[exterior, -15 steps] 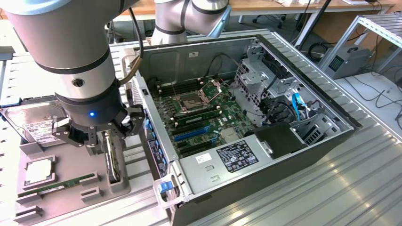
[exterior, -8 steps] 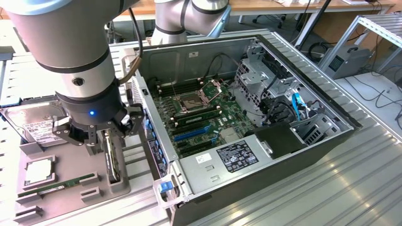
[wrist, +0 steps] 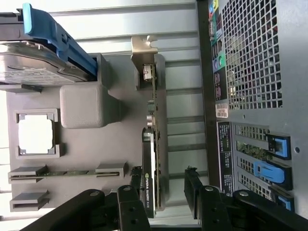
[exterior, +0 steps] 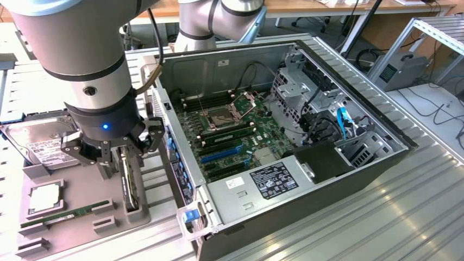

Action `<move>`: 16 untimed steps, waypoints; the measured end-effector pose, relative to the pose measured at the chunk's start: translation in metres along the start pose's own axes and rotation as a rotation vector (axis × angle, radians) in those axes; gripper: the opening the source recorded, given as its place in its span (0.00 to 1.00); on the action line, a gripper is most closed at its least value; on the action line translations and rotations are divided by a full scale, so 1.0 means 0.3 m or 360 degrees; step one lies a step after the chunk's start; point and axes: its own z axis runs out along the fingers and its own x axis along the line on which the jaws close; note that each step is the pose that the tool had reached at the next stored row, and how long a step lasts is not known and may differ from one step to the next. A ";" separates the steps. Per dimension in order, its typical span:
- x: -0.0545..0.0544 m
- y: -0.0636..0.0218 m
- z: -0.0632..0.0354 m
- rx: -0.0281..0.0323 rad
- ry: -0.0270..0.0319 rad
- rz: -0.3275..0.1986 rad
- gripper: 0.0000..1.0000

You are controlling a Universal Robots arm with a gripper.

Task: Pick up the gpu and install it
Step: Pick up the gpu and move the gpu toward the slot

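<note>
**A:** Where does the gpu [exterior: 131,185] sit?

**B:** It stands on its long edge in a slot of the grey fixture tray [exterior: 80,182], just beside the open computer case [exterior: 217,70], on the exterior view's left; its pale metal bracket [wrist: 144,48] is at the end far from the fingers. Stood up like that, both flat faces are free to be pinched, I'd judge.

**A:** And the gripper [wrist: 163,192]?

**B:** Its jaws are spread wide and hold nothing; it hangs over the card with one black finger [wrist: 192,187] on each side. I cannot tell whether either one touches the card.

**A:** Is anything crowding it?

**B:** No; the hard drive [exterior: 43,144], the processor [exterior: 45,198] and the memory stick [exterior: 65,213] each lie in their own cradle, apart from the card.

**A:** And the case?

**B:** It lies on its side with the panel off, so the motherboard [exterior: 239,125] faces up; the blue expansion slots [exterior: 221,155] look bare, so the install is not yet done.
</note>
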 end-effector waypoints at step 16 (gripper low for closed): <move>0.029 0.052 0.034 0.00000 0.00000 0.0000 0.48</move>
